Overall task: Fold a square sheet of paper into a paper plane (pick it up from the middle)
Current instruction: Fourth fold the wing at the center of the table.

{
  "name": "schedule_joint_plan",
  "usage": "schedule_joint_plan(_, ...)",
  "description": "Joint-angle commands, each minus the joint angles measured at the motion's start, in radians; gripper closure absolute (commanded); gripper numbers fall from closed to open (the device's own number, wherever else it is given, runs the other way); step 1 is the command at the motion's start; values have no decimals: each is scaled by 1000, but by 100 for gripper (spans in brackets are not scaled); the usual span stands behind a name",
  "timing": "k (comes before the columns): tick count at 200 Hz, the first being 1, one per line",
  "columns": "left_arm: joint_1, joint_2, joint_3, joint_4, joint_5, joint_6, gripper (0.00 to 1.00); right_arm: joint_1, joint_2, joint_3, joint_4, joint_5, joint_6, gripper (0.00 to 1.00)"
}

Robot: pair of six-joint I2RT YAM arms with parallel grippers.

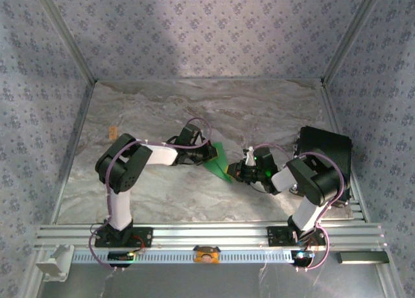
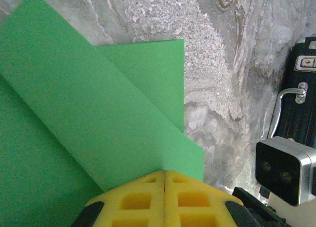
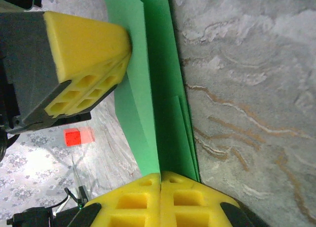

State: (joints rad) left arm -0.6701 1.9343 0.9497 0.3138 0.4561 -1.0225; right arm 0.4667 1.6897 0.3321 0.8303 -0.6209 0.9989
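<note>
In the top external view, the aluminium rail (image 1: 207, 234) is running along the near edge, carrying both arm bases. Beyond it, the two arms are reaching toward each other over the middle of the marbled worktop (image 1: 194, 110). The green sheet of paper (image 1: 219, 159) is hanging between them, with the left fingers (image 1: 206, 157) meeting its left side and the right fingers (image 1: 235, 173) meeting its lower right end. A black case (image 1: 324, 149) is sitting at the right edge.

In the left wrist view, the left fingers (image 2: 148, 185) are pressing together on the near edge of the green sheet of paper (image 2: 89, 113), which is showing folded flaps overlapping one another. The black case (image 2: 302, 89) is standing at the right, with a wrist camera (image 2: 284, 170) in front of it.

In the right wrist view, the right fingers (image 3: 145, 183) are pinching shut on the narrow end of the green sheet of paper (image 3: 148, 64), its folded layers standing on edge beside the worktop (image 3: 247, 89). The left fingers (image 3: 84, 39) are gripping it further up, and a red block (image 3: 72, 136) is lying blurred behind.
</note>
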Motion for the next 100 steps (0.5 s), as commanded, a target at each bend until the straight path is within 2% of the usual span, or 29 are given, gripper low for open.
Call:
schedule_joint_plan(1,-8,26,24,-19,-10,-8,97,-7,21,0,-78,-2,7,100)
schedule_joint_plan(100,-8,56,45,-75,-11,0,98,-8,24,4,-91,-5,8,100)
